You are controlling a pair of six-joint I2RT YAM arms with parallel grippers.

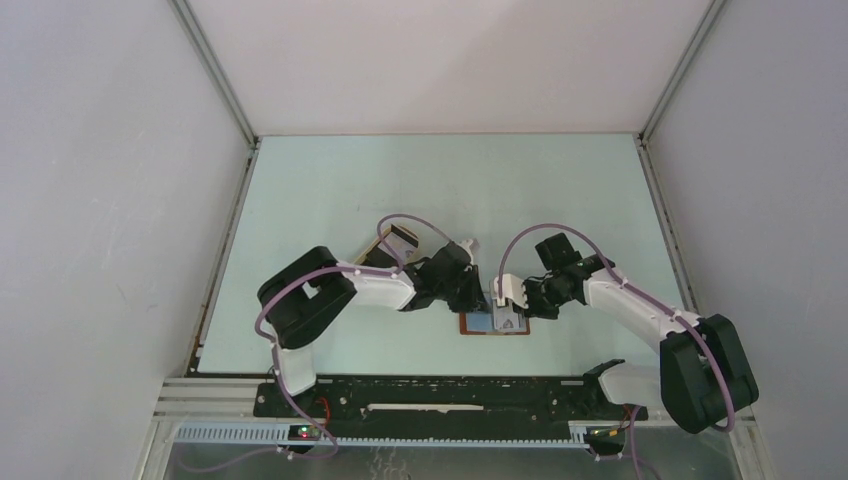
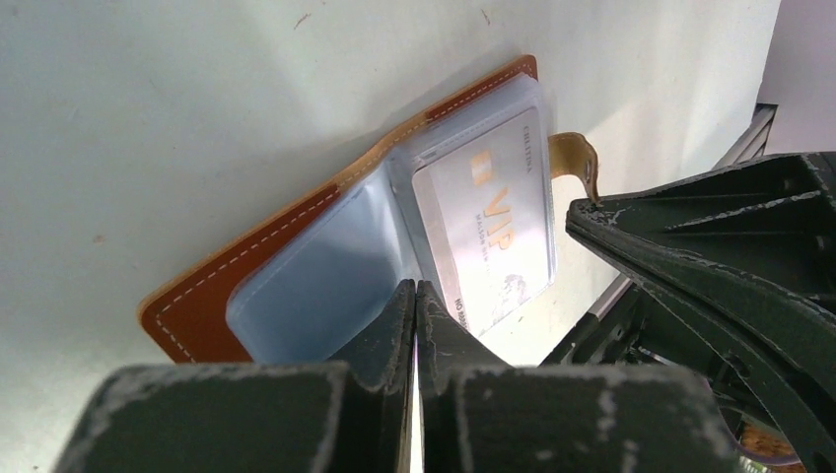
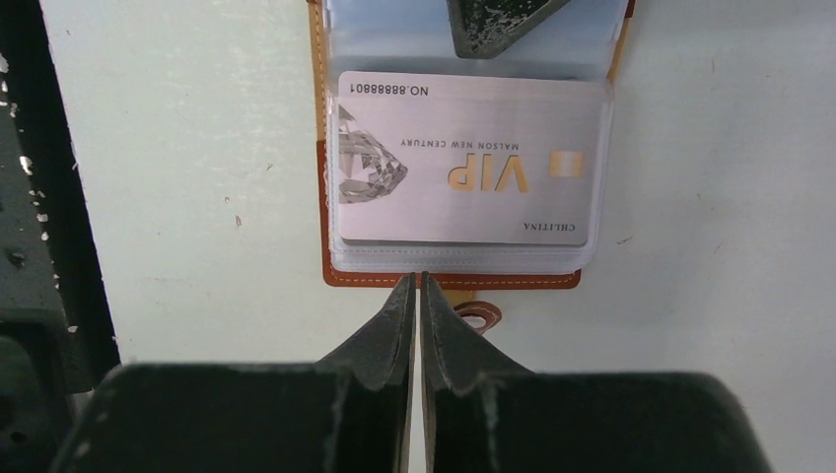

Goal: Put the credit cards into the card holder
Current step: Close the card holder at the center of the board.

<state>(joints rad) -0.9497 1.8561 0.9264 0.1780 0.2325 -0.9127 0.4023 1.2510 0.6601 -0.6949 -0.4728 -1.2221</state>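
The card holder (image 1: 495,323) lies open on the table between both grippers, brown leather (image 2: 246,271) outside and clear sleeves inside. A silver VIP credit card (image 3: 468,163) sits inside one sleeve, also seen in the left wrist view (image 2: 493,212). My left gripper (image 2: 416,288) is shut, its tips resting at the sleeves' near edge beside the fold. My right gripper (image 3: 415,279) has its jaws almost together with nothing between them, tips at the holder's stitched edge beside the clasp tab (image 3: 481,316). More cards (image 1: 403,238) lie behind the left arm.
A tan tray (image 1: 372,248) holds those cards, partly hidden by the left arm's cable. In the left wrist view the right gripper's finger (image 2: 690,266) looms close beside the holder. White walls enclose the table; a black rail (image 1: 450,395) runs along the near edge.
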